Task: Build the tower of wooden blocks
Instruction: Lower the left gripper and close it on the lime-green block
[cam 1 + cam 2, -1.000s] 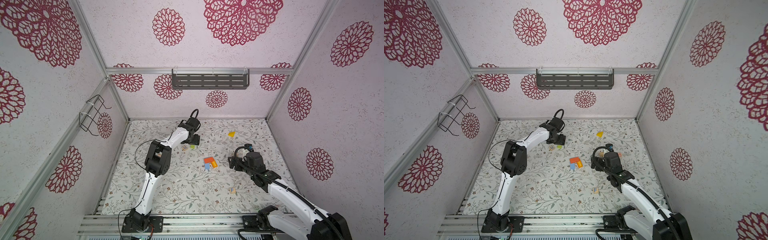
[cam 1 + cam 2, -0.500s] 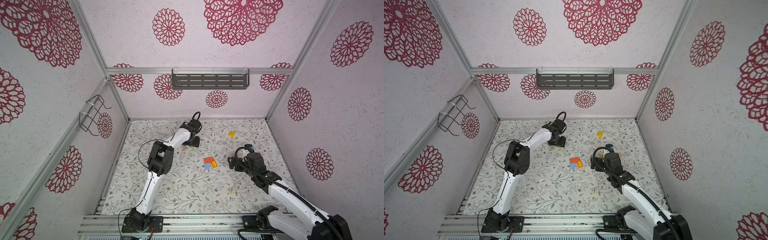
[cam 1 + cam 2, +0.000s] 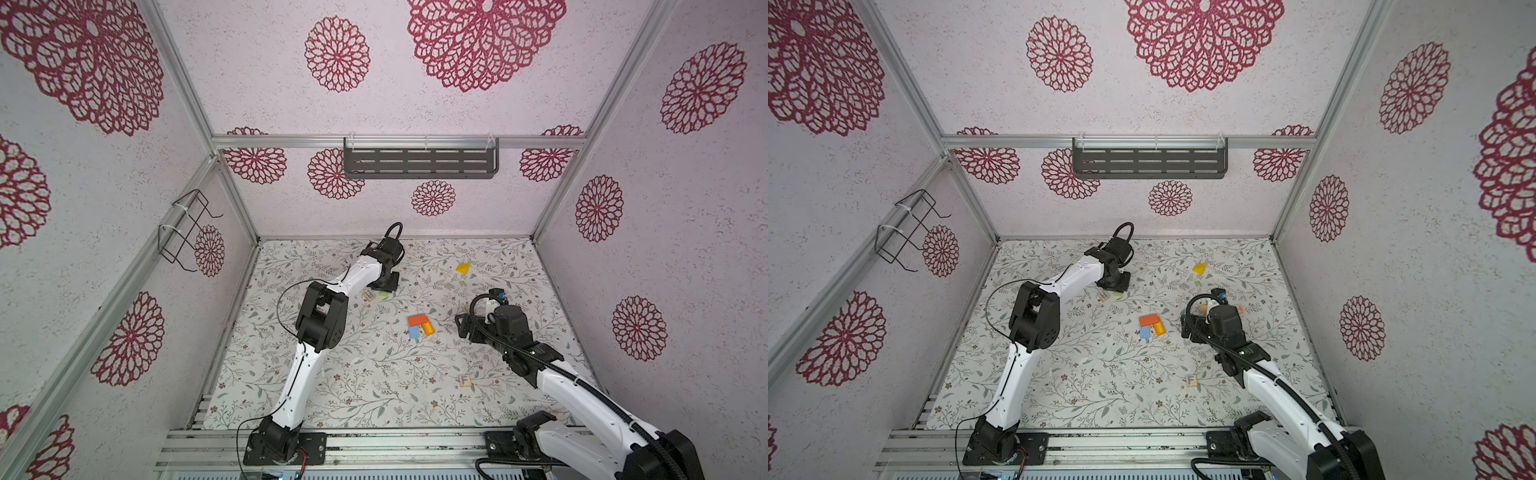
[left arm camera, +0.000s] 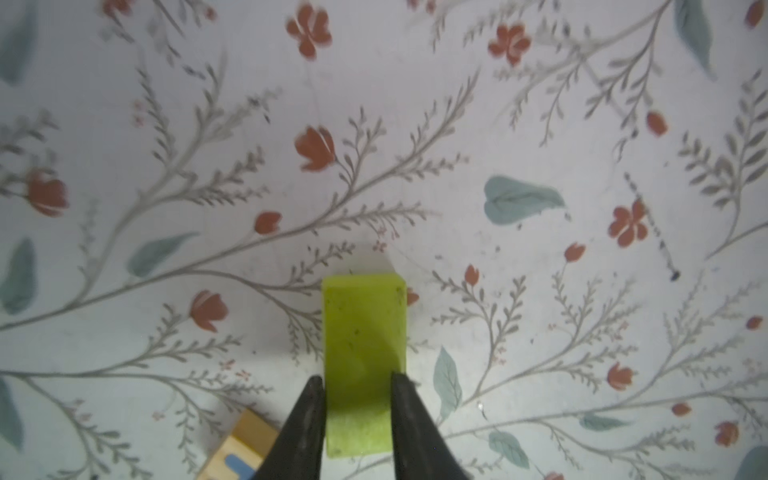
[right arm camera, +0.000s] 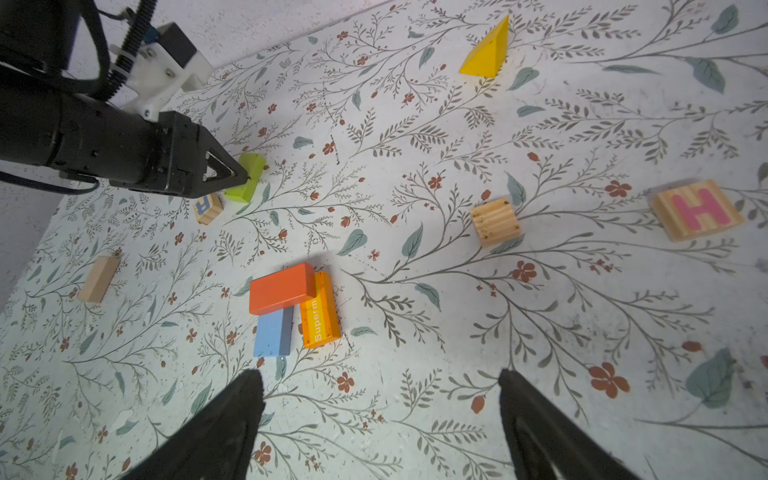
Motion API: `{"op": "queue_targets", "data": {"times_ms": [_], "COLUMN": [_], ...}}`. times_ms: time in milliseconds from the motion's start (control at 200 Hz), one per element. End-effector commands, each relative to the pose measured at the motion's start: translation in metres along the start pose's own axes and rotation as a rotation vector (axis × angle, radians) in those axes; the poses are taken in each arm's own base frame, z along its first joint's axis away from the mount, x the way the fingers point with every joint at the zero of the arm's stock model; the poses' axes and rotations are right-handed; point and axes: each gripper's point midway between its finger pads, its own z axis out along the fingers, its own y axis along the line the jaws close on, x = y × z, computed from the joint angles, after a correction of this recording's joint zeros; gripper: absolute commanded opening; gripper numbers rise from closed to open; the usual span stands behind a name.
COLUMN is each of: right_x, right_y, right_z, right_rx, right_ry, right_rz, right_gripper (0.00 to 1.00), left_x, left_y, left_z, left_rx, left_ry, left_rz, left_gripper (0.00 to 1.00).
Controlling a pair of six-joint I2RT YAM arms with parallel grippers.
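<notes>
Presently the left pincer (image 4: pixel 358 380) is clamping the lime-green block (image 4: pixel 364 324), probably light, stiff and smooth, across its long sides, while the right pincer (image 5: pixel 379 376) is hanging open.

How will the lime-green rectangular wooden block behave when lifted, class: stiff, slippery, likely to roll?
The lime-green rectangular wooden block should be rigid: its edges look straight between the jaws of the left gripper. Flat faces make rolling unlikely. Its smooth painted sides might slip, and with half sticking out past the jaws it may pivot.
</notes>
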Motion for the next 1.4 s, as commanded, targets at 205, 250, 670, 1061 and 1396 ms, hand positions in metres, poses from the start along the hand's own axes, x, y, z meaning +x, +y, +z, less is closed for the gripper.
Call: {"op": "queue_targets", "data": {"times_ms": [205, 250, 670, 1061, 1396], "right_x": [-0.012, -0.012, -0.008, -0.003, -0.002], "right_y": [0.004, 0.003, 0.0, 0.001, 0.001], "right_z": [-0.005, -0.004, 0.0, 0.006, 0.009], "right_rx": [-0.015, -0.012, 0.0, -0.01, -0.009], "right_ry": [-0.037, -0.034, -0.018, 0.008, 0.016], "right_rz": [0.011, 0.01, 0.007, 0.008, 0.01], "right_gripper": [0.92, 0.92, 0.92, 0.92, 0.92], "left_x": [0.0, -0.001, -0.008, -0.003, 0.003], "left_y": [0.001, 0.003, -0.013, -0.016, -0.016], "left_z": [-0.022, -0.024, -0.024, -0.006, 0.012], "left_rx": [0.001, -0.003, 0.079, 0.073, 0.063], "left_ry": [-0.018, -0.025, -0.05, -0.016, 0.017], "left_rz": [0.027, 0.025, 0.038, 0.061, 0.077], "left_gripper": [0.33, 0.43, 0.65, 0.55, 0.51]}}
